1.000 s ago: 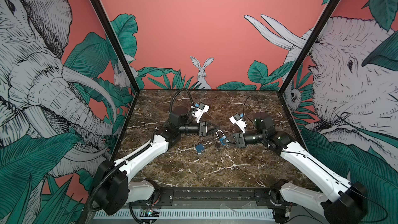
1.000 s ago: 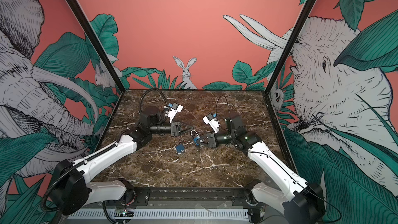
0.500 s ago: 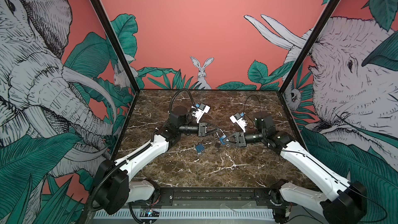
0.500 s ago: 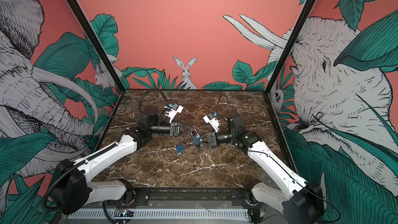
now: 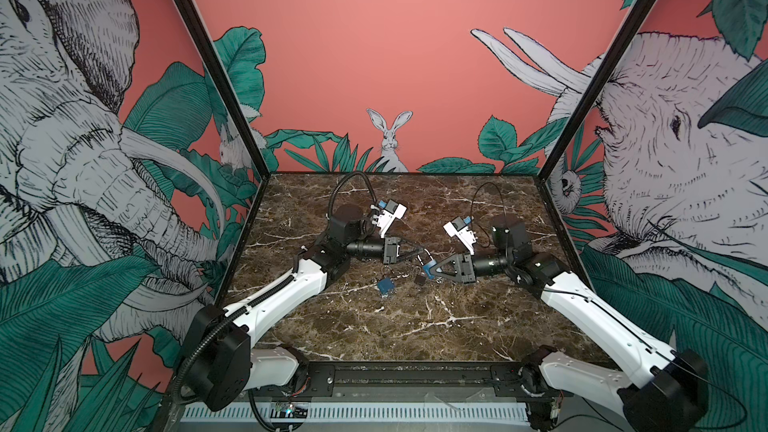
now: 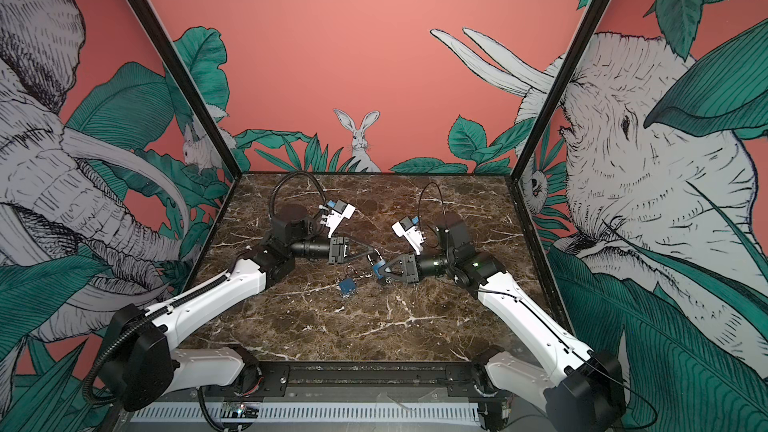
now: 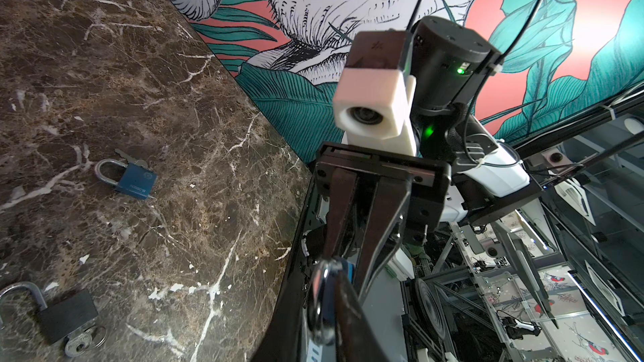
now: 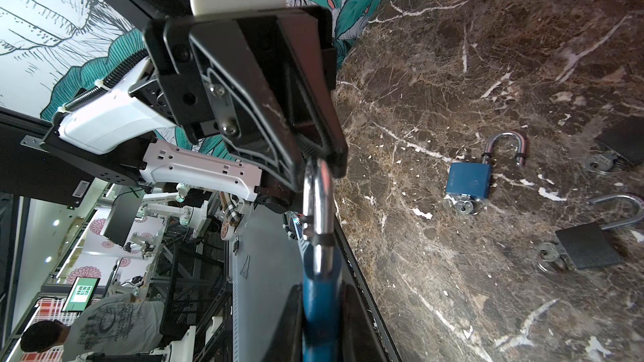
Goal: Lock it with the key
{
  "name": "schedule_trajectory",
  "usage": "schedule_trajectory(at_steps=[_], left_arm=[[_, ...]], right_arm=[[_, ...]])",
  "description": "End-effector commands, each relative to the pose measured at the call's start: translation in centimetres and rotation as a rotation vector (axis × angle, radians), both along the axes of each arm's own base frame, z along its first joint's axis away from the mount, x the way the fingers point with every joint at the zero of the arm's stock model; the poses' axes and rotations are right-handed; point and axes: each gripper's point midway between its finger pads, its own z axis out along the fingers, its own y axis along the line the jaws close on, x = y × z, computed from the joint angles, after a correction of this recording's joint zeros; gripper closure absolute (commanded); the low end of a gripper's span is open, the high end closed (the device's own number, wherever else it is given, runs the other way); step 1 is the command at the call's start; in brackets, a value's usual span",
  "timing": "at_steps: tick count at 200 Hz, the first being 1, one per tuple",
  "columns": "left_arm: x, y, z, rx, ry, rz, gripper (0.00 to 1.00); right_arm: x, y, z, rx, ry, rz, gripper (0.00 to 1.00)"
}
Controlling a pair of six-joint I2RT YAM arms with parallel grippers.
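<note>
holding the raised padlock's (image 5: 428, 270) body, right gripper (image 5: 433, 271) faces left gripper (image 5: 424, 254) pinching its shackle (image 8: 315, 203), loose blue padlock (image 8: 468, 179) nearby.

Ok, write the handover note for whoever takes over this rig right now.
Right gripper: shut on the held blue padlock, off the table.
Left gripper: pinching its shackle.
On the table: second blue padlock and a black padlock, shackles open, keys in.
Done: lock picked up.
To do: press shackle home, turn key; held lock's key not visible.
</note>
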Motion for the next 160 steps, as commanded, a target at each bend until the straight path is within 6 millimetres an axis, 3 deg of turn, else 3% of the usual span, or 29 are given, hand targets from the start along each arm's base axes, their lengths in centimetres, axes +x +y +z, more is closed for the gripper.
schedule_trajectory(at_steps=[1,34,63,106,160], left_arm=[[-0.2,0.0,0.1,-0.014,-0.005,-0.018,0.81],[-0.2,0.0,0.1,-0.014,-0.006,-0.017,0.86],[-0.2,0.1,-0.1,-0.007,-0.003,-0.013,1.00],[0.1,0.0,-1.4,0.016,0.001,-0.004,1.00],[0.3,-0.2,-2.0,0.014,0.014,-0.005,1.00]], right_arm=[[0.3,0.4,3.1,0.074,-0.077,0.024,1.00],[0.3,0.4,3.1,0.076,-0.077,0.026,1.00],[0.3,0.6,3.7,0.098,-0.075,0.032,1.00],[-0.2,0.8,5.5,0.189,-0.063,0.053,1.00],[-0.5,0.7,6.3,0.226,-0.061,0.047,1.00]])
